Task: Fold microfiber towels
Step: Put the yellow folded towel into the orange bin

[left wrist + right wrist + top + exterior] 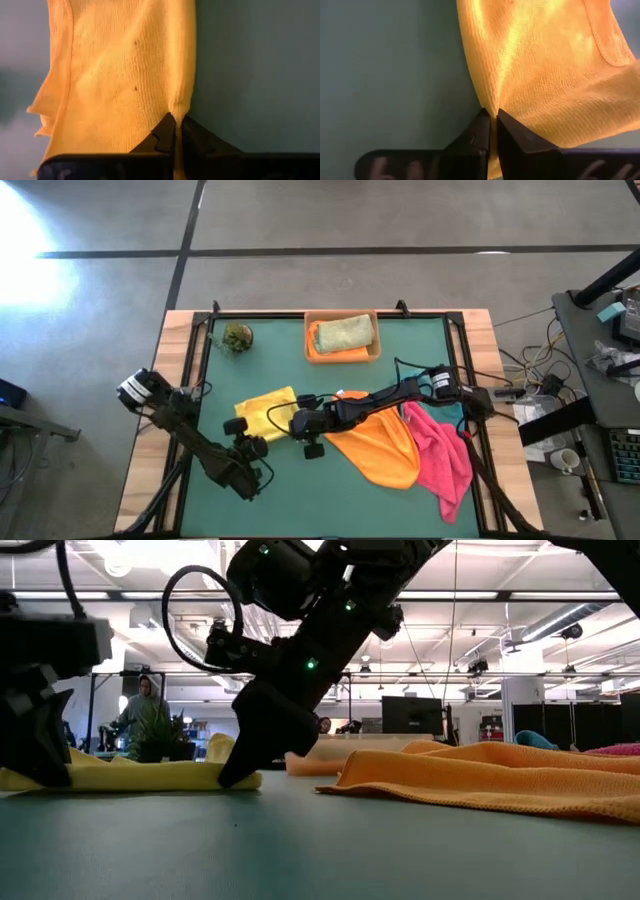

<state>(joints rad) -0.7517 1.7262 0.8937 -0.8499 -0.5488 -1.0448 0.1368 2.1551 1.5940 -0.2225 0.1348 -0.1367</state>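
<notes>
**Towel folding, early stage: two stowed, one in hand**

Landmark: the yellow towel, flat on the table. The left tool pinches its near edge; the right tool pinches its right-hand edge. Right of it lie an orange towel and a pink towel, unfolded, with teal cloth showing behind. Beyond it, the tray holds a folded olive towel on top of an orange one. Most folding appears to remain.

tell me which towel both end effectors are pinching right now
The yellow towel, left of the orange and pink ones: the left end effector and right end effector are each shut on its edge.
</notes>
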